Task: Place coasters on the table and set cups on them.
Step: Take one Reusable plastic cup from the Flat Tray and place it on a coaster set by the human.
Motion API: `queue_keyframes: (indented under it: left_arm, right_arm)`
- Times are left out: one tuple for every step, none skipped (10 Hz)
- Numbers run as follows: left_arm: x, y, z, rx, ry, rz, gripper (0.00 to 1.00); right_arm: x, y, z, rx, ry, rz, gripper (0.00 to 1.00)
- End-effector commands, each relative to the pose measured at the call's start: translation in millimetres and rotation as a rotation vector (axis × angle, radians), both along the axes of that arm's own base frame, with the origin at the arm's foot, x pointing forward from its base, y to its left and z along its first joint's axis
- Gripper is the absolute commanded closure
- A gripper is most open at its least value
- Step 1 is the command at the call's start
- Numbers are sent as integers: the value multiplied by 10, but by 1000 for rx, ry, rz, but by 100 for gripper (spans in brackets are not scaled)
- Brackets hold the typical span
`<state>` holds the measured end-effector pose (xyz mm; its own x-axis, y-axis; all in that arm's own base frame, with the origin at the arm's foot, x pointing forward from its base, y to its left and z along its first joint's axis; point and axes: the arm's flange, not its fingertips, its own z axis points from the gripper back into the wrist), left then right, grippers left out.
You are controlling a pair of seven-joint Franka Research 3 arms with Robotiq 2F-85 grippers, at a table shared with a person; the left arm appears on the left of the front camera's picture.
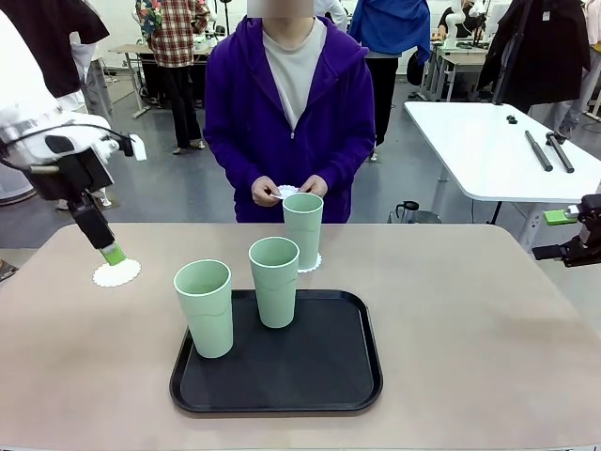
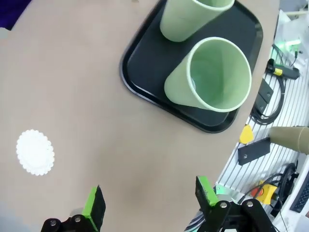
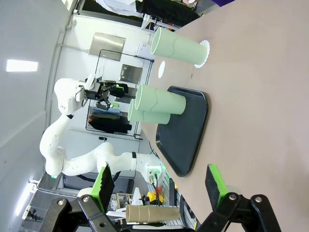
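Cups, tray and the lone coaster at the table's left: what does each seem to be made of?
Cups: likely plastic, pale mint with a smooth, dull finish; thin even rims and uniform colour.
Tray: black, probably plastic; a faint sheen runs along its raised rounded rim.
Coaster: looks like thin white paper; it lies flat and has a scalloped, lacy edge.

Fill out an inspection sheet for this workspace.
Surface: beige table, black tray on it.
Job's things: two cups on the tray; third cup on a coaster beyond it; bare coaster at left; third coaster in the person's hands.
Clutter: nothing seen.
Tools: left tool open by the bare coaster; right tool open off the table's right side.
Cables: black cable on the left arm.
Surroundings: white table with black rods, people behind.
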<state>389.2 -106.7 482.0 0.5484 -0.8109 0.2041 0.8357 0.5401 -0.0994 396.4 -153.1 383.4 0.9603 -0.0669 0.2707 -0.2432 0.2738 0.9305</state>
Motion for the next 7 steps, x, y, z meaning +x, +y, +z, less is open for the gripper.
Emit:
queue_keyframes:
  left_arm:
    - [-5,-40,-92,61,29,-1,0]
    - [0,0,0,0,0,0,0]
    - [0,0,0,0,0,0,0]
    - [0,0,0,0,0,0,0]
    - [0,0,0,0,0,0,0]
    - [-2,0,-40,6,9,-5,0]
    - [22,199,-58,-215,-17,-58,0]
  right_arm:
    - [-7,0,5,7,-1,3,0]
    - [-7,0,5,7,-1,3,0]
    - [-7,0,5,7,-1,3,0]
    - [-7,0,5,7,-1,3,0]
    - [-7,0,5,7,-1,3,0]
    - [-7,0,5,7,-1,3,0]
    - [-7,0,5,7,-1,3,0]
